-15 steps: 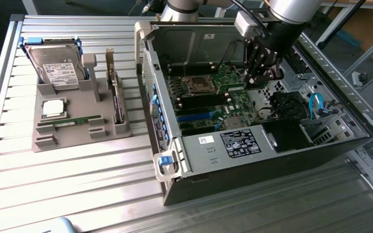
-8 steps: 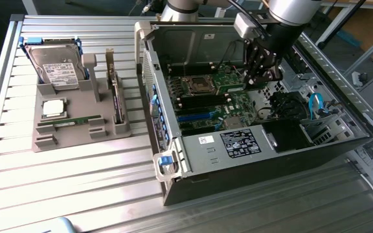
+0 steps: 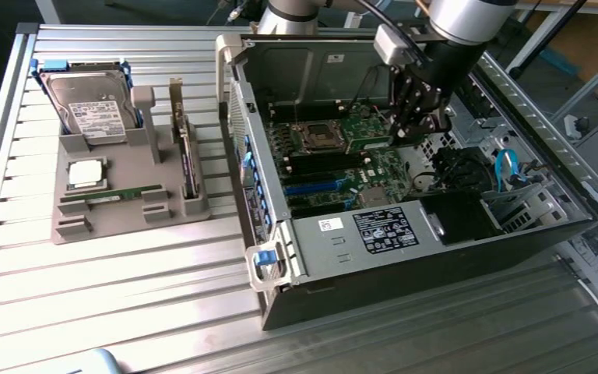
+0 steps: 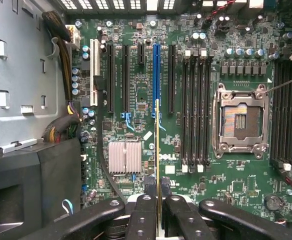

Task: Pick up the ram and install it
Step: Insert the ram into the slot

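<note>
In the tool (image 4: 159, 201), thin edge-on ram (image 4: 158, 145)

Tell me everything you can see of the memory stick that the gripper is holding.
The memory stick shows edge-on in the wrist view: a thin, straight strip, yellowish-green along its edge, so chips and label are hidden. It is clamped between the gripper's two black fingers. It sits inside the open computer case over the green motherboard, running parallel to its long slots and roughly in line with the blue slot. Whether it touches the board cannot be told.
</note>
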`<move>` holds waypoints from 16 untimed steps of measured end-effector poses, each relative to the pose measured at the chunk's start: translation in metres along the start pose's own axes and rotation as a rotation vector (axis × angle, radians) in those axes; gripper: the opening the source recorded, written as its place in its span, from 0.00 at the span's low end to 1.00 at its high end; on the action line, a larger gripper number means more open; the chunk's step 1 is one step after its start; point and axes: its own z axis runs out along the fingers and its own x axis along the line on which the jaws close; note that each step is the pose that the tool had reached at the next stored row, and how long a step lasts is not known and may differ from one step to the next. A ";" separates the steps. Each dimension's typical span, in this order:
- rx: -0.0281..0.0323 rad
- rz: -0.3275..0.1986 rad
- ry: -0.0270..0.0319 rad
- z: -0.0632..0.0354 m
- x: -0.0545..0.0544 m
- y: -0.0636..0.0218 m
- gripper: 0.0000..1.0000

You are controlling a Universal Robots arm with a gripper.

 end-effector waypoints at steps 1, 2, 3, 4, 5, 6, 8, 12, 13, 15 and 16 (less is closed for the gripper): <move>0.0000 0.000 0.0000 0.0004 0.000 0.0000 0.13; 0.0000 0.000 0.0000 0.0011 0.000 0.0000 0.13; 0.0000 0.000 0.0000 0.0018 0.000 0.0000 0.13; 0.0000 0.000 0.0000 0.0022 0.000 0.0000 0.13; 0.0000 0.000 0.0000 0.0025 0.000 0.0000 0.13; 0.0000 0.000 0.0001 0.0031 0.000 0.0000 0.13; 0.0000 0.000 0.0001 0.0040 0.000 0.0000 0.13; 0.0000 0.000 0.0001 0.0060 0.000 0.0000 0.13; 0.0000 0.000 0.0001 0.0065 0.000 0.0000 0.13; 0.0000 0.000 0.0001 0.0075 0.000 0.0001 0.13; 0.0000 0.000 0.0001 0.0082 0.000 0.0000 0.13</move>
